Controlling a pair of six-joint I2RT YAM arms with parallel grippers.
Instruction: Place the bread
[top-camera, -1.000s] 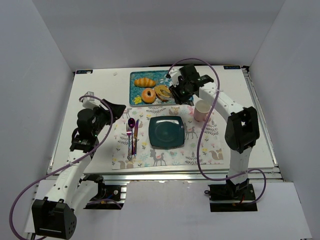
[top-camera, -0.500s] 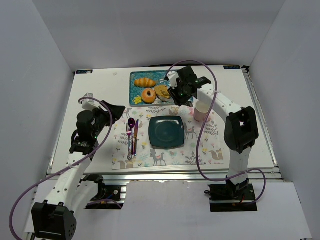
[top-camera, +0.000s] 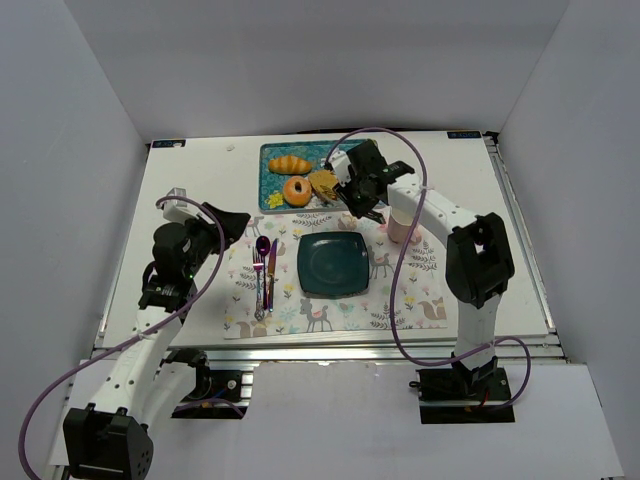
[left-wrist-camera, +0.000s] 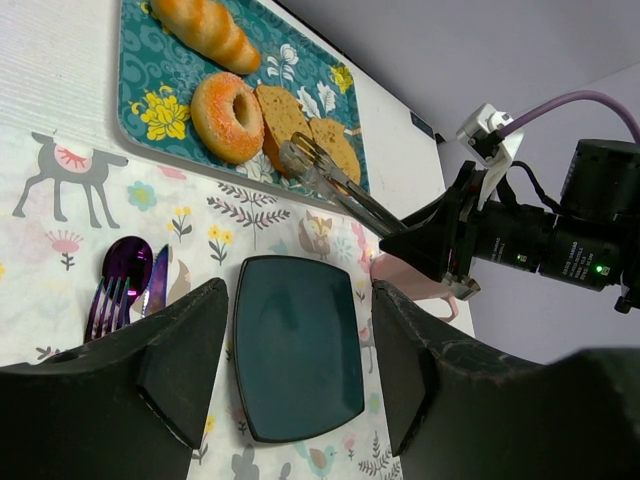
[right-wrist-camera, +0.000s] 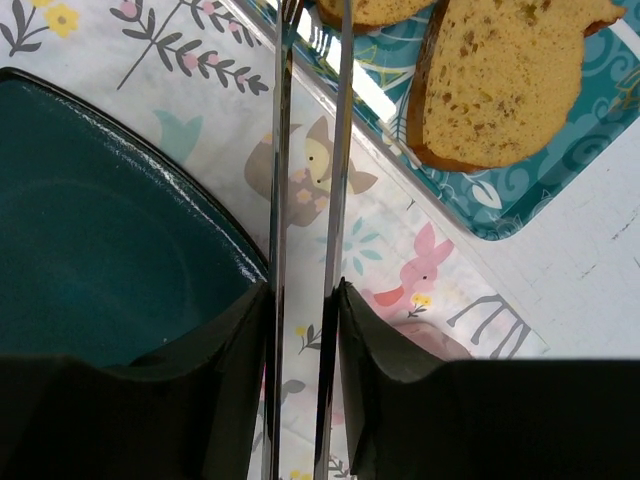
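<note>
A teal flowered tray (top-camera: 272, 160) at the back holds a long bread roll (top-camera: 290, 164), a sugared donut (top-camera: 297, 190) and two brown bread slices (top-camera: 324, 184). My right gripper (top-camera: 362, 185) is shut on metal tongs (right-wrist-camera: 335, 150), whose two arms stand slightly apart. The tong tips (left-wrist-camera: 297, 152) lie at the near slice (left-wrist-camera: 280, 115), with the other slice (right-wrist-camera: 500, 80) just to the right. The dark teal square plate (top-camera: 333, 264) sits bare on the placemat. My left gripper (top-camera: 235, 222) is open and empty, hovering left of the plate (left-wrist-camera: 295, 350).
A pink cup (top-camera: 403, 222) stands right of the plate, under the right arm. A purple spoon, fork and knife (top-camera: 263, 275) lie left of the plate on the patterned placemat (top-camera: 330, 315). White walls enclose the table.
My right gripper has moved down a little with the tongs, bringing their tips lower over the bread slices. The left arm has barely shifted.
</note>
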